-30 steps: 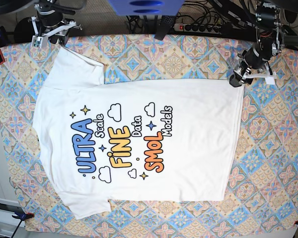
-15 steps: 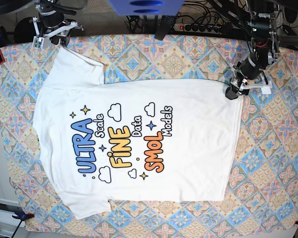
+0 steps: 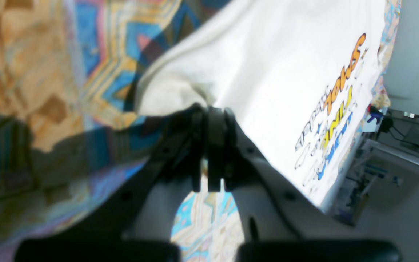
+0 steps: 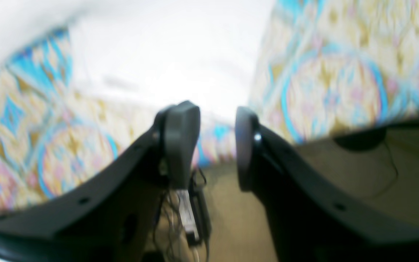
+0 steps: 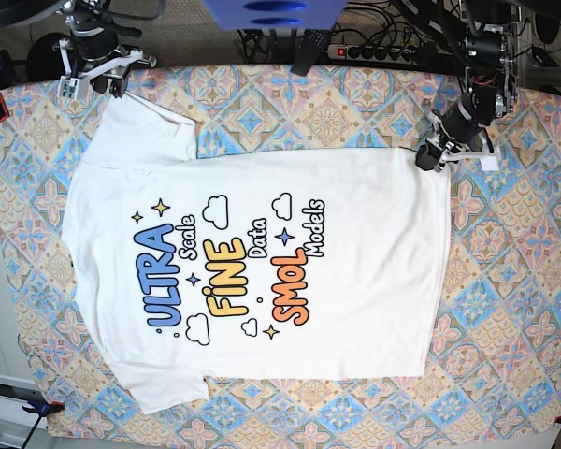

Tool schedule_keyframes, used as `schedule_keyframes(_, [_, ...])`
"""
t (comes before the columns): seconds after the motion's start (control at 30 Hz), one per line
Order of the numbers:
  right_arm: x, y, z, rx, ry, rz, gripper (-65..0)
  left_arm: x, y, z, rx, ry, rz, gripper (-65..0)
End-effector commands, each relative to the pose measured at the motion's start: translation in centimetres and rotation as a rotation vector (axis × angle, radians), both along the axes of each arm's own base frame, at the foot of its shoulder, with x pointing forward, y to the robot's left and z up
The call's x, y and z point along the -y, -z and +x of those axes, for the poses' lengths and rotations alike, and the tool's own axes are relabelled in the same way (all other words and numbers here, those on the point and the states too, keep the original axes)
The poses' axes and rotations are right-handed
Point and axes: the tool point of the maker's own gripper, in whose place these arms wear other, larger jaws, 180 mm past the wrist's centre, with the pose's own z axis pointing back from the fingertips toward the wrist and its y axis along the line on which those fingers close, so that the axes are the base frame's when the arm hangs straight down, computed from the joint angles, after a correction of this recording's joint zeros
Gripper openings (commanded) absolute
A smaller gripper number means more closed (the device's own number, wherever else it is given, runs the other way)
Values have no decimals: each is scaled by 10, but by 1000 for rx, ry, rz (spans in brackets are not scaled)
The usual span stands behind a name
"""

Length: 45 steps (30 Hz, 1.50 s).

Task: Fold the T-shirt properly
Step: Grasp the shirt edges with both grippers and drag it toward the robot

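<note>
- We see the T-shirt [image 5: 262, 271] lying flat, print up, on the patterned cloth [image 5: 524, 281] (its hem faces the left arm).
- Our left gripper [image 5: 431, 157] has its fingers [image 3: 213, 145] pressed together on the shirt's hem corner, pinching the fabric.
- Our right gripper [image 4: 215, 145] hovers by a sleeve, fingers [image 4: 180, 142] parted, holding nothing.

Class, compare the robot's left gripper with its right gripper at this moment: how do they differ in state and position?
The left gripper is shut, pinching a corner of the T-shirt; the right gripper stands open and holds nothing. The left one sits at the hem corner, the right one above the table's edge by a sleeve. Both have dark fingers.
</note>
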Motion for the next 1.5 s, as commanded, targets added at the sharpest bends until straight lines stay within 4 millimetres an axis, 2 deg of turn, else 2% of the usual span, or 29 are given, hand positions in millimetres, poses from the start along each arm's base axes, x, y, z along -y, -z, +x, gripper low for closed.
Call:
schedule_keyframes(0.0, [3, -9, 8, 38, -4, -12, -454, -6, 1, -5, -23, 9, 21, -650])
schedule_keyframes(0.1, [2, -12, 24, 74, -3, -9, -453, -9, 5, -15, -42, 1, 24, -650])
schedule_keyframes(0.27, [3, -12, 42, 69, -5, 4, -450, -15, 4, -17, -42, -13, 33, -650])
schedule_keyframes(0.37, [19, -13, 47, 38, 27, -9, -450, -15, 6, -22, -53, -12, 33, -650])
schedule_keyframes(0.53, [58, -11, 54, 20, 127, -43, -450, -15, 7, -24, -56, -12, 33, -650])
schedule_keyframes(0.7, [84, 10, 34, -49, 201, -52, -450, -16, 7, -25, -58, -12, 35, -650])
schedule_keyframes(0.83, [72, 33, 23, -97, 110, 2, -422, -16, 7, -25, -58, -12, 35, -650])
schedule_keyframes(0.93, [63, 36, 32, -70, 44, 42, -373, -16, 7, -25, -58, -12, 35, -650])
schedule_keyframes(1.0, [56, 42, 28, -62, 60, 105, -351, -16, 7, -25, -58, -12, 35, -650])
schedule_keyframes(1.2, [52, 59, 16, -45, 183, 281, -339, -16, 7, -25, -58, -12, 35, -650])
schedule_keyframes(1.47, [50, 68, 9, -62, 212, 325, -339, -16, 7, -25, -58, -12, 35, -650])
